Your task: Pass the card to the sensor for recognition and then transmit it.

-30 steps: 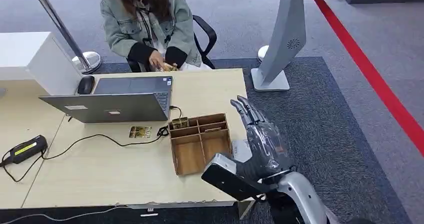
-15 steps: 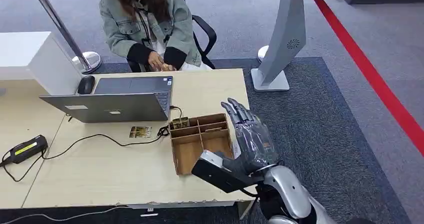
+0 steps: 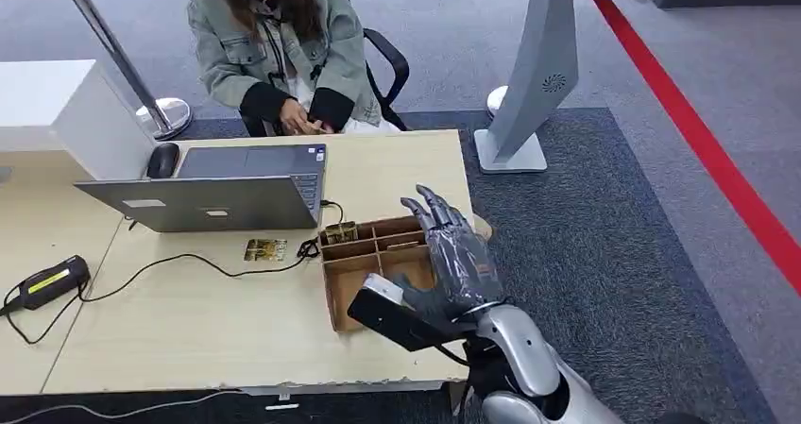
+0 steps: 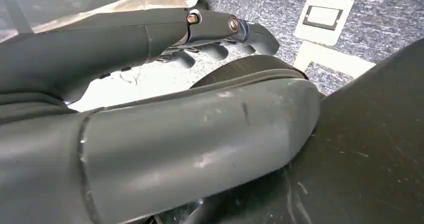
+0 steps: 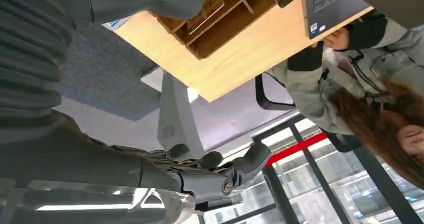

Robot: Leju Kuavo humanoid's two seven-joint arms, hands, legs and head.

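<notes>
A gold card (image 3: 264,249) lies flat on the wooden table (image 3: 189,320), left of a divided wooden box (image 3: 378,268). More gold cards (image 3: 341,231) stand in the box's far left compartment. My right hand (image 3: 449,254) hovers over the box's right side, fingers stretched and apart, holding nothing. In the right wrist view its fingers (image 5: 210,169) are spread in the air, with the box (image 5: 215,14) beyond them. A black handheld scanner (image 3: 47,282) with a yellow label lies at the table's left. My left hand (image 4: 225,29) hangs low over carpet and holds nothing.
An open grey laptop (image 3: 217,193) and a mouse (image 3: 162,160) sit behind the box; a black cable (image 3: 179,263) crosses the table. A person (image 3: 283,56) sits at the far side. A white kiosk stand (image 3: 529,84) is on the right, before a red floor line (image 3: 699,131).
My right hand has moved left and lower, from beside the table's right edge to over the wooden box. The person's hands have shifted slightly.
</notes>
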